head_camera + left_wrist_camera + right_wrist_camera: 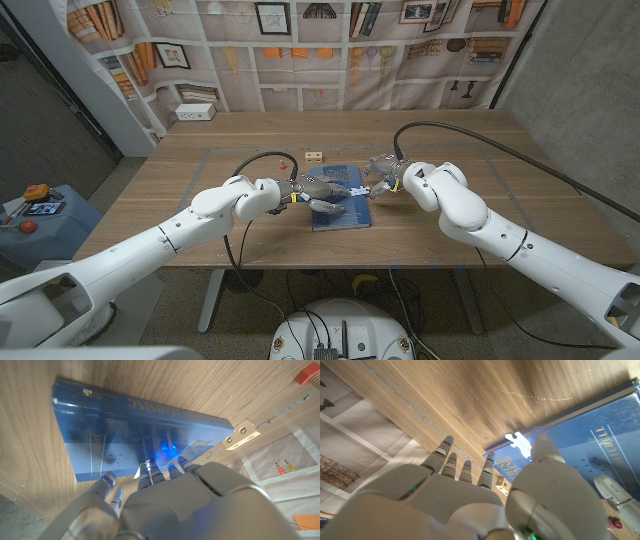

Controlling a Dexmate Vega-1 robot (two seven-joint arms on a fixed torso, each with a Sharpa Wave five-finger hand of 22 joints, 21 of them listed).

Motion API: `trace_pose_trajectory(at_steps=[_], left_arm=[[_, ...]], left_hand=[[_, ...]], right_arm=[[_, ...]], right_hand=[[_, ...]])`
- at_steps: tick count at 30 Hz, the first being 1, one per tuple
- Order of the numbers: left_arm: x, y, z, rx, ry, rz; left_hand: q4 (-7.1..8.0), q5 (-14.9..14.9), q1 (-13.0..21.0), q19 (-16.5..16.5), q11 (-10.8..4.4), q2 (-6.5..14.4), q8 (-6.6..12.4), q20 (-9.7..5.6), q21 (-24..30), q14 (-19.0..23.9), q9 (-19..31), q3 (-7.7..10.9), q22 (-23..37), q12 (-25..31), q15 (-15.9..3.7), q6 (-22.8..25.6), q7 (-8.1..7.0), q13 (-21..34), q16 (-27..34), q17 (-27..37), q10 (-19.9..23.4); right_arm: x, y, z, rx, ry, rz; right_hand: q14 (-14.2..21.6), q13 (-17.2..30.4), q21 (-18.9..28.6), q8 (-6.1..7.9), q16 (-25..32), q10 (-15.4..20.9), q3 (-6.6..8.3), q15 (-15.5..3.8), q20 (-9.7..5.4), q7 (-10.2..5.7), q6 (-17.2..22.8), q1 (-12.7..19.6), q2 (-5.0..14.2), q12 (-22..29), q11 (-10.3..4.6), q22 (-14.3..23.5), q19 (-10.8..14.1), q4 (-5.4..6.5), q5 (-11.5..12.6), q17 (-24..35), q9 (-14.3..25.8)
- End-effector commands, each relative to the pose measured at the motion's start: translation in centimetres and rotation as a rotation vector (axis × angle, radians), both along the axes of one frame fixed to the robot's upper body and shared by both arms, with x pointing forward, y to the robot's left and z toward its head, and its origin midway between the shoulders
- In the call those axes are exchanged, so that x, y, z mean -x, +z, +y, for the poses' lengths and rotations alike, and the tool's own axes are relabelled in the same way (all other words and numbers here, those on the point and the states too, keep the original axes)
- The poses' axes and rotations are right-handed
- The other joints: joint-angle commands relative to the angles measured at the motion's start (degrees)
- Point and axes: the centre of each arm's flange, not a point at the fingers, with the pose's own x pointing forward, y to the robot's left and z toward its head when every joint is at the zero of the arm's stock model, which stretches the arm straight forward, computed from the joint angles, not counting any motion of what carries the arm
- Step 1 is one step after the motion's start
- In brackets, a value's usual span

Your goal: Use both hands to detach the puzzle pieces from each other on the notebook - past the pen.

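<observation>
Puzzle pieces (519, 443) lie on the blue notebook (345, 207) mid-table: thin, light, stiff card, best pinched at opposite edges and pulled apart flat. Left hand (318, 189) and right hand (381, 173) hover there; neither grips anything.

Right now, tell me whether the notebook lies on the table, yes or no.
Yes. In the left wrist view the blue notebook lies flat on the wooden table.
</observation>
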Motion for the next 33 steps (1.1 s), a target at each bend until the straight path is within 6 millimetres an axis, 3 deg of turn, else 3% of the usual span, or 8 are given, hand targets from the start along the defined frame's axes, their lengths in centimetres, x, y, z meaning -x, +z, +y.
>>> trace_pose_trajectory(at_steps=[1, 33], left_arm=[[-0.1, -0.1, 0.0, 0.000, 0.000, 0.006], [-0.1, 0.0, -0.2, -0.006, 0.004, 0.011]], left_hand=[[-0.15, 0.17, 0.63, -9.08, -0.08, 4.92, 0.32, -4.72, 0.24, -2.98, 0.21, 0.49, 0.14, 0.27, -5.78, 0.57, -0.33, 0.24, -0.09, 0.13, 0.40], [-0.38, 0.11, 0.69, -8.82, -0.14, 4.84, 0.27, -4.61, 0.20, -2.52, 0.23, 0.92, 0.13, 0.29, -5.89, 1.08, -0.26, 0.25, -0.10, 0.13, 1.05]], right_arm=[[-0.6, -0.4, 0.5, 0.004, -0.001, -0.002], [-1.7, -1.6, 0.9, -0.020, -0.009, -0.026]], right_hand=[[0.29, 0.15, 0.31, 0.71, 0.35, 0.38, -0.06, -0.09, -0.02, -0.01, 0.88, 0.87, 0.11, 0.59, -0.20, 0.20, 0.77, 0.37, -0.21, 0.16, 0.28], [2.03, 0.21, 0.37, 4.76, 1.14, 2.97, -0.58, -1.36, -0.83, -0.87, 6.84, 2.60, 0.41, 1.14, -0.84, 0.21, 2.21, 0.57, -0.99, 0.57, 1.35]])
